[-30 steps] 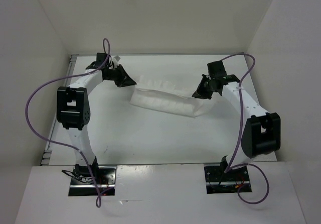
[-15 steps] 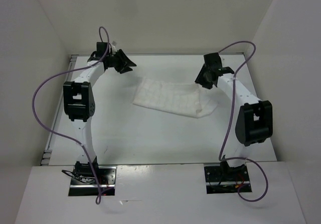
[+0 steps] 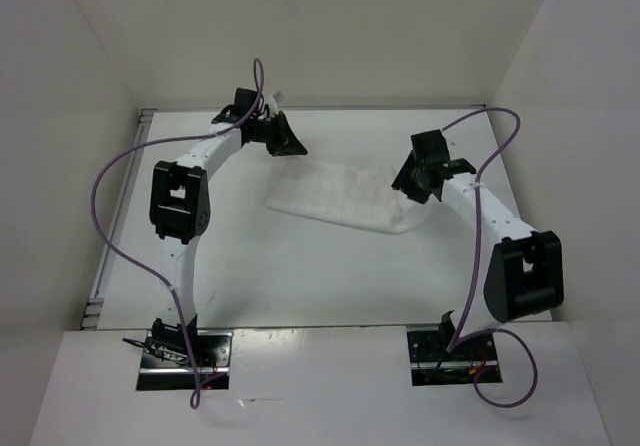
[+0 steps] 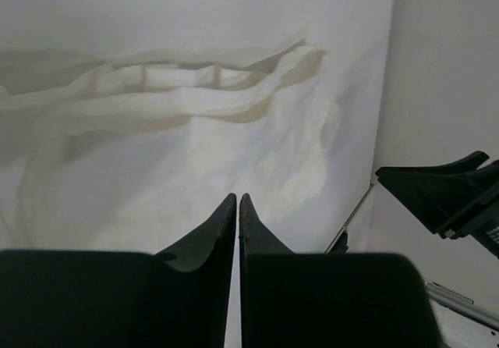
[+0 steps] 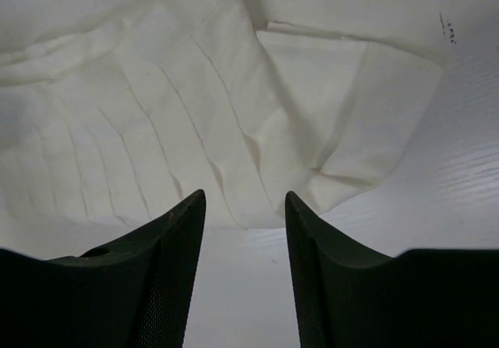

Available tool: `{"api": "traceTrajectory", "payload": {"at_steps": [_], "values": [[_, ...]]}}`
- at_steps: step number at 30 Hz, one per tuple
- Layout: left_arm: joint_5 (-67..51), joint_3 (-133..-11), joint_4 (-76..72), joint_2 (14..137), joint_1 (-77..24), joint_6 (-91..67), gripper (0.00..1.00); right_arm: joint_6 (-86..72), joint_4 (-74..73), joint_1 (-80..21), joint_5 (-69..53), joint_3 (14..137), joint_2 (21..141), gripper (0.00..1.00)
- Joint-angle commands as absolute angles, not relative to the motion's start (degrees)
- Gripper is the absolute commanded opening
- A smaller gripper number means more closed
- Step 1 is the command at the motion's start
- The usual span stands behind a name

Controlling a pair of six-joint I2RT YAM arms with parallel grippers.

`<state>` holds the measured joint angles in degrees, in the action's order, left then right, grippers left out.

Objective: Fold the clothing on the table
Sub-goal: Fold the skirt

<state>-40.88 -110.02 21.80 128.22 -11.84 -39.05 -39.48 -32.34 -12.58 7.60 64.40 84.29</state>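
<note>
Only one white garment lies rumpled on the table, toward its far side, between two grippers. At its far left edge the left gripper hovers, jaws pressed together on nothing. Over its right end the right gripper has its jaws spread.

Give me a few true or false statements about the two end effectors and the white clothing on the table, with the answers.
1. The left end effector is shut and empty. True.
2. The right end effector is clamped on the clothing. False: its jaws stand open with nothing between them, over the cloth's edge.
3. The clothing lies between the two end effectors. True.
4. The clothing hangs over the edge of the table. False: it lies wholly on the table.
</note>
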Motion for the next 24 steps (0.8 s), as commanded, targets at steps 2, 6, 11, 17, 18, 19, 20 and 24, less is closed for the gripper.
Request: {"api": "traceTrajectory", "payload": {"at_steps": [2,6,11,17,18,19,20,24], "values": [[-39.65,-110.83,24.52,133.15,-10.99,-37.35,0.09,-39.99,-28.83,-10.72,2.48,63.46,87.44,0.51],[-37.45,-110.83,24.52,136.58,-10.99,-36.83,0.09,-38.94,-27.33,-8.79,-0.35,63.46,90.61,0.51],[-31.58,-107.76,23.99,137.29,-10.99,-37.35,0.05,-37.71,-24.35,-4.67,-5.00,62.76,94.56,0.51],[-25.85,-90.31,18.38,127.64,-7.31,-42.18,0.00,-37.62,-20.65,0.62,-14.94,59.85,95.71,0.44],[-25.32,-88.18,17.85,126.49,-6.51,-42.80,0.00,-37.10,-20.65,0.62,-16.42,59.85,96.23,0.44],[-25.31,-85.98,17.84,125.26,-5.63,-43.32,0.00,-37.09,-20.65,0.62,-17.31,60.38,96.24,0.44],[-23.75,-83.96,17.84,122.81,-4.84,-43.33,0.00,-37.09,-20.65,0.62,-17.84,60.38,96.24,0.44],[-22.68,-73.23,18.37,116.03,-0.63,-43.33,0.00,-37.09,-19.25,0.62,-19.59,60.38,96.77,0.44]]}}
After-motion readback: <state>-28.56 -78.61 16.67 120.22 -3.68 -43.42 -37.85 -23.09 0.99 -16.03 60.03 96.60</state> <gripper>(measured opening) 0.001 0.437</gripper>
